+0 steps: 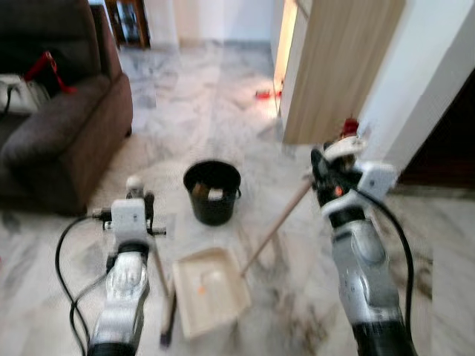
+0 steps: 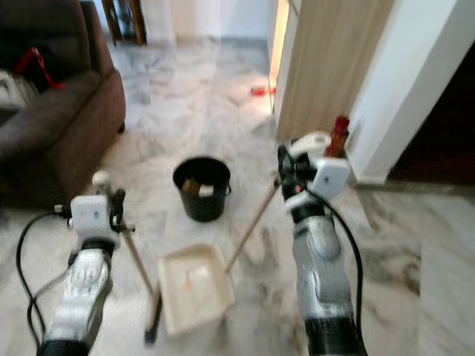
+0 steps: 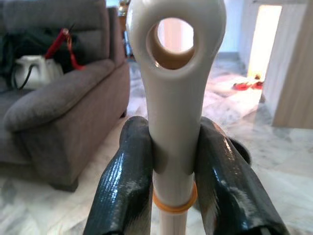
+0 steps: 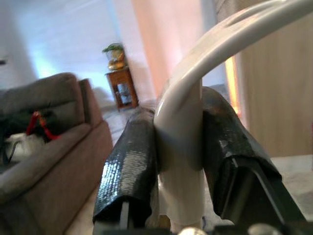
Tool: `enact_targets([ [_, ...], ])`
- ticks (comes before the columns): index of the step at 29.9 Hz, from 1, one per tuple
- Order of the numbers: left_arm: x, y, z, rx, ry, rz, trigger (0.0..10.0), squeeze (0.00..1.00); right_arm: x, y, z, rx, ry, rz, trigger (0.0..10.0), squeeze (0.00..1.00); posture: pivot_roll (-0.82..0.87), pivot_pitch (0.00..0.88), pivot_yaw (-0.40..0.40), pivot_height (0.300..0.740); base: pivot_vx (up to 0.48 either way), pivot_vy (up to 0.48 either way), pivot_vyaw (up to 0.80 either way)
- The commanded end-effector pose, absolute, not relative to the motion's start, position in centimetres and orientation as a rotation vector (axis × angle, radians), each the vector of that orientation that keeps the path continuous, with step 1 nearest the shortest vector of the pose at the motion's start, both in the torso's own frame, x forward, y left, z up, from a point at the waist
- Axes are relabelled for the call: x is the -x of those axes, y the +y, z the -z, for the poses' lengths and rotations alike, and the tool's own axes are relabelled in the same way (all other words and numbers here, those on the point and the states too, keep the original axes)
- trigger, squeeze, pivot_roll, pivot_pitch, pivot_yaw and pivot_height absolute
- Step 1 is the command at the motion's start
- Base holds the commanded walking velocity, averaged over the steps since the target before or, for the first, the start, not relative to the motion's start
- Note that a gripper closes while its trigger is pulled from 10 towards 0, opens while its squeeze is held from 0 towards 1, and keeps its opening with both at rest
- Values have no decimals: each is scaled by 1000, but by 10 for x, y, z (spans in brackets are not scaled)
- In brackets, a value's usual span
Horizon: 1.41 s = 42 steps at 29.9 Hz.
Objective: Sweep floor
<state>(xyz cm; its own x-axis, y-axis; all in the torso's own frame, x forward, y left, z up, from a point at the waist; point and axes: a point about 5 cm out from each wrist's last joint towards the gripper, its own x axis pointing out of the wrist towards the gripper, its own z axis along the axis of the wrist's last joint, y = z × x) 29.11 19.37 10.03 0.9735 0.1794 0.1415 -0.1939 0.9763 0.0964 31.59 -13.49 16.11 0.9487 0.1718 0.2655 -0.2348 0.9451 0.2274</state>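
Both silver arms fill the lower corners of the head views. At lower left, the left gripper (image 3: 173, 166) is clenched on the white ringed handle tip of the broom (image 1: 162, 285), whose stick slants down to a dark head at the bottom edge. At right of centre, the right gripper (image 4: 178, 156) grasps the curved white top of the dustpan handle (image 1: 276, 228), which runs down to the cream dustpan (image 1: 210, 291) on the marble floor (image 1: 185, 111). Just above it stands a black bucket (image 1: 212, 191); a brown sofa (image 1: 59, 126) occupies the upper left.
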Motion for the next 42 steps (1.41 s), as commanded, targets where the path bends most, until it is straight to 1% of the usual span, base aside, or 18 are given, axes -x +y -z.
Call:
enact_targets([
  [1, -295, 190, -114, -119, -195, -180, 10000, 0, -315, -137, -173, -289, -306, -209, 10000, 0, -2, 0, -2, 740, 352, 0, 0],
  [30, -297, 192, -115, -122, -195, -181, 10000, 0, -312, -130, -187, -292, -347, -243, 10000, 0, 6, 0, -2, 740, 353, 0, 0],
  [39, -297, 192, -116, -122, -196, -183, 10000, 0, -306, -121, -209, -307, -402, -299, 10000, 0, 7, 0, -4, 740, 352, 0, 0],
  [41, -298, 192, -116, -122, -195, -183, 10000, 0, -304, -118, -228, -318, -454, -313, 10000, 0, 7, 0, -3, 740, 352, 0, 0],
  [42, -298, 192, -116, -122, -195, -183, 10000, 0, -304, -118, -228, -318, -454, -313, 10000, 0, 7, 0, -3, 740, 352, 0, 0],
])
